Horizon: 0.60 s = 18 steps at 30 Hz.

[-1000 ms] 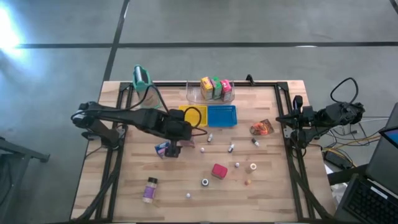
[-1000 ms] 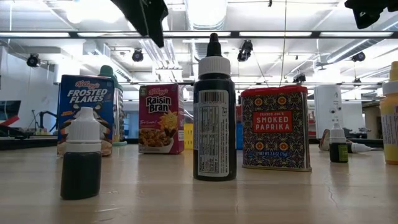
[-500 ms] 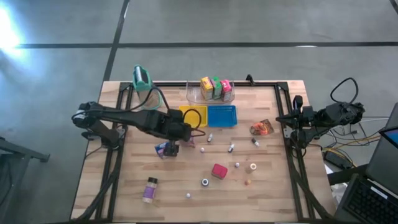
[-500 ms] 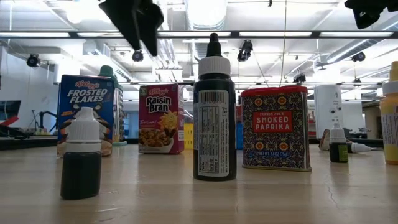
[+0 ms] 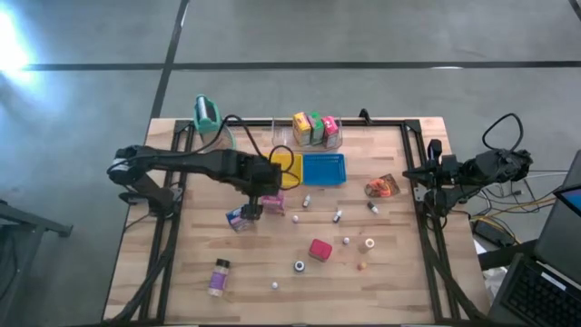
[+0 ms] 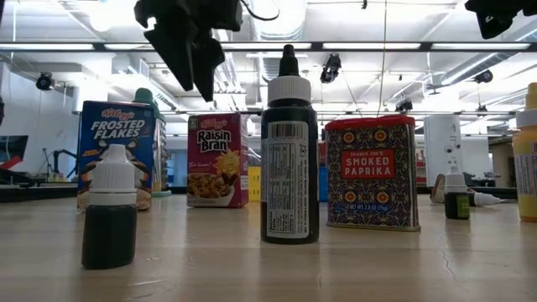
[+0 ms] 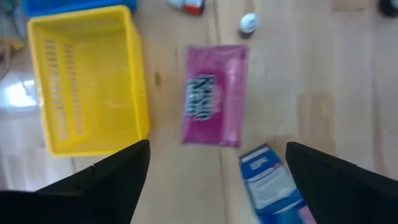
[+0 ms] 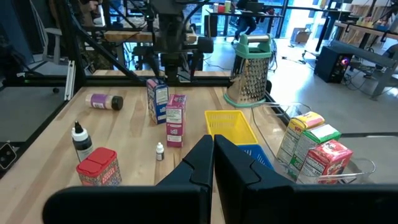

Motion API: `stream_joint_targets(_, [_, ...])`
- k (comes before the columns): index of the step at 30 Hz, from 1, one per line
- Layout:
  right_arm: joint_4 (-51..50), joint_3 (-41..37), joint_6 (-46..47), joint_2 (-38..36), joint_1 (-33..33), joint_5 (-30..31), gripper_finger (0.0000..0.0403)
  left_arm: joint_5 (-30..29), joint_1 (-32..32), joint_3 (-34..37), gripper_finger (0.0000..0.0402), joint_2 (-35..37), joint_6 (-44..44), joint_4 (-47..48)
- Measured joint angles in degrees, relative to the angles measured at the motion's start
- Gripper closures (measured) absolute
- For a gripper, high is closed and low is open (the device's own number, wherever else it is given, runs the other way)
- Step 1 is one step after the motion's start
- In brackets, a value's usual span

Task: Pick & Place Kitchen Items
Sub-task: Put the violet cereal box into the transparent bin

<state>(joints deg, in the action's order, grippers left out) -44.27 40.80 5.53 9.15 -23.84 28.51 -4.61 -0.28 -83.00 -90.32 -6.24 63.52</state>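
My left gripper point(image 7: 217, 163) is open and points down over two upright cartons left of the table's middle. One is pink point(image 7: 214, 102) and one is blue point(image 7: 270, 183). It hangs above them point(image 6: 189, 63) and touches neither. Both cartons stand on their bases point(image 8: 175, 121) point(image 8: 157, 101). A red tin point(image 5: 320, 249), an orange pouch point(image 5: 382, 187) and small bottles lie farther right. My right gripper point(image 8: 213, 163) is shut with nothing in it, and waits at the table's right edge point(image 5: 425, 173).
A yellow tray point(image 5: 286, 168) and a blue tray point(image 5: 324, 169) sit just beyond the gripper. A clear bin point(image 5: 309, 142) with three cartons stands at the far edge. A grater with a teal top point(image 5: 207, 113) stands far left, and a spice jar point(image 5: 219, 275) lies near left.
My left gripper has come down and swung a little toward the table's far edge, off the blue carton and toward the pink one. The blue carton now shows more in the high view. Nothing on the table has moved.
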Motion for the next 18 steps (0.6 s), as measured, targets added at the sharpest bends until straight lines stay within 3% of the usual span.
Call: stream_joint_targets(18, [0.0, 0.02, -0.04, 0.0, 0.0, 0.0, 0.0394, 3.03, 0.16, 7.02, 0.003, 0.02, -5.65, -10.85])
